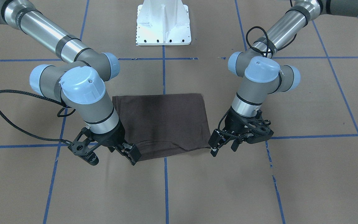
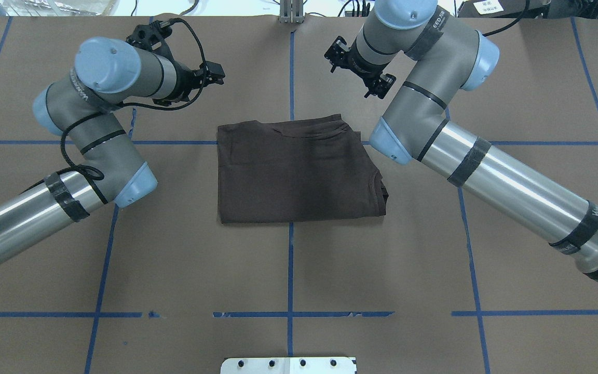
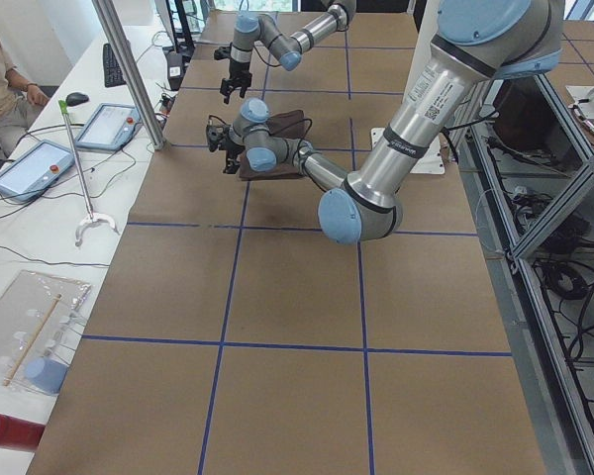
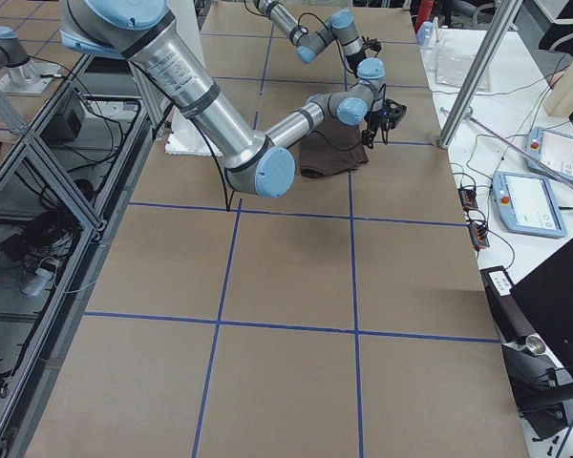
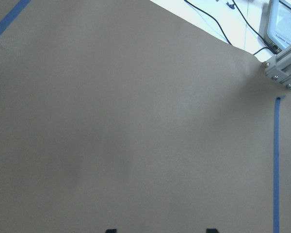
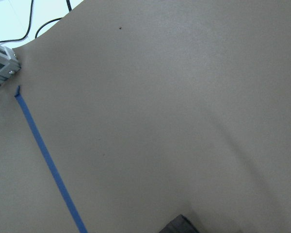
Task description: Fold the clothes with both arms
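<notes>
The dark brown T-shirt [image 2: 299,169] lies folded into a rectangle at the table's middle. Its collar edge [image 1: 154,145] is on the side away from the robot. No logo or tags show. My left gripper [image 1: 224,147] hovers just off the shirt's far corner on my left with its jaws open and empty. Its two fingertips [image 5: 111,230] show wide apart over bare table in the left wrist view. My right gripper [image 1: 126,153] sits at the shirt's other far corner, open and holding nothing. The right wrist view shows bare table and a dark bit at its bottom edge.
The white pedestal base [image 1: 163,23] stands at the robot's side of the table. Blue tape lines [image 2: 289,259] grid the brown table top. Beyond the far edge are an aluminium post [image 3: 129,69], tablets [image 3: 109,124] and cables on a white bench.
</notes>
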You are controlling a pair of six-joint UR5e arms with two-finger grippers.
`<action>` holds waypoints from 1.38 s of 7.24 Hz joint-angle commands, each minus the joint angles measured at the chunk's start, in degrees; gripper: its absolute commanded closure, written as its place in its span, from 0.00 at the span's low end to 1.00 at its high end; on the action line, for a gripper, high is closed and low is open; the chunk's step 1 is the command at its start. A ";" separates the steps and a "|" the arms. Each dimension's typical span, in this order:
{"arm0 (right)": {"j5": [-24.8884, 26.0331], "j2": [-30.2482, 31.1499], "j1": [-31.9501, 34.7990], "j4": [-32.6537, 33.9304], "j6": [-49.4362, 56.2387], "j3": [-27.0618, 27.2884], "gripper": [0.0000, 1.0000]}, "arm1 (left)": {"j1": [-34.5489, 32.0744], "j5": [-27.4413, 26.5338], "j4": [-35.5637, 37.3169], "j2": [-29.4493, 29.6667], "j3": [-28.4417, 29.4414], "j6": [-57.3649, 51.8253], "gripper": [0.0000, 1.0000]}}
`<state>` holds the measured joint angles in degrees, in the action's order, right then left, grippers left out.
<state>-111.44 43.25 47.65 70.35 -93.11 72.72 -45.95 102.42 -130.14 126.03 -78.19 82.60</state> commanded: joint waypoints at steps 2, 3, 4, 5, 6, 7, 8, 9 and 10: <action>-5.42 12.60 10.12 -0.21 27.92 4.26 0.00 | -11.65 13.53 0.06 -10.94 -7.32 -27.48 0.00; -10.94 16.22 17.05 0.14 42.07 3.75 0.00 | -17.79 18.03 0.41 -13.59 -7.33 -37.50 0.00; -15.17 19.21 24.60 1.80 56.40 2.44 0.00 | -23.69 20.95 1.72 -16.40 -6.98 -48.91 0.00; -17.65 20.89 30.07 6.77 69.68 0.68 0.00 | -28.27 21.24 2.86 -19.12 -6.97 -62.34 0.00; -18.54 21.52 34.74 12.56 81.04 0.32 0.00 | -33.88 21.50 7.92 -19.85 -6.71 -72.74 0.00; -22.56 22.05 38.44 19.32 85.50 0.75 0.00 | -35.24 21.85 18.68 -19.25 -7.41 -78.59 0.00; -24.68 25.01 38.48 20.52 85.72 2.67 0.00 | -35.43 25.94 28.09 -18.28 -7.59 -80.65 0.00; -23.40 24.69 36.48 20.62 85.55 2.95 0.00 | -35.52 26.94 31.23 -19.06 -7.59 -80.76 0.00; -22.52 24.69 35.94 20.45 85.46 2.95 0.00 | -35.17 27.04 31.35 -20.11 -8.20 -79.97 0.00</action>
<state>-134.62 67.62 84.43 90.34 -7.98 75.32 -81.18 128.49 -101.70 106.88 -85.86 2.78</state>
